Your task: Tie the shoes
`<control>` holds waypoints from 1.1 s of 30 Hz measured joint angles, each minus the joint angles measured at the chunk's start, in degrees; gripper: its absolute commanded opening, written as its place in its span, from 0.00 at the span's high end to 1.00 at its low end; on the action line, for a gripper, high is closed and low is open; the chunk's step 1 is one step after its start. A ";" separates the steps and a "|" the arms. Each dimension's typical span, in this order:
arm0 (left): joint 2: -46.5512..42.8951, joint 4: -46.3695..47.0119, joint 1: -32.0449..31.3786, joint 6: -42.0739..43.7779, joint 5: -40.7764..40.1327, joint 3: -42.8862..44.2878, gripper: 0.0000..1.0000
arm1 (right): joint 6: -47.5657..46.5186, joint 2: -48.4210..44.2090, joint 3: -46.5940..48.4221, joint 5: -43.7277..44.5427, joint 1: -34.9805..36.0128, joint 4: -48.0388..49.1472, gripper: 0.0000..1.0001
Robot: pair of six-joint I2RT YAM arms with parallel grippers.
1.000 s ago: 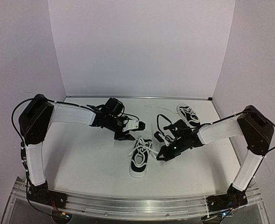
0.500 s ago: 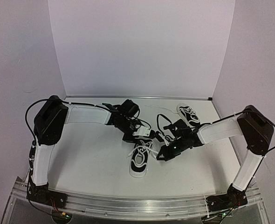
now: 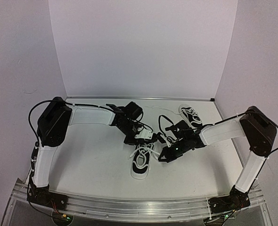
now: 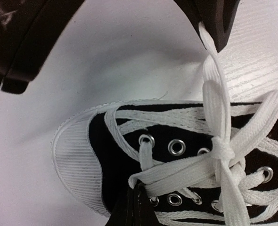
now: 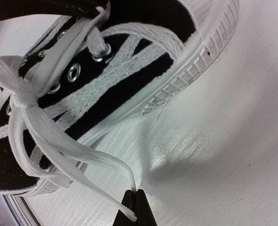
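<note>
Top external view: the near shoe [image 3: 140,164] lies on the bench [image 3: 92,155] between the two sets of jaws. The far shoe [image 3: 190,116] sits beyond the right jaws, untouched. Right wrist view: the right jaws are closed on a lace end [image 5: 125,181], which curves loosely back to the half knot [image 5: 16,89]. Left wrist view: the left jaws appear closed on a lace loop [image 4: 153,176] beside the toe-side eyelets. We judge that these opposed holds must still pull both strands taut, so the knot cinches rather than loosens.
</note>
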 measured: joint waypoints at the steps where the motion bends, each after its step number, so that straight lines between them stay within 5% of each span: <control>1: -0.44 0.87 0.03 -0.88 -0.29 -0.95 1.00 | 0.01 0.00 0.01 0.00 0.00 0.00 1.00; 11: -7.69 9.98 3.03 -9.03 -5.32 -11.28 1.00 | 0.66 0.00 -0.01 0.67 0.00 -0.61 1.00; 33: -9.22 12.45 3.81 -10.02 -5.67 -14.44 1.00 | 1.60 0.00 0.45 2.99 -0.02 -2.65 1.00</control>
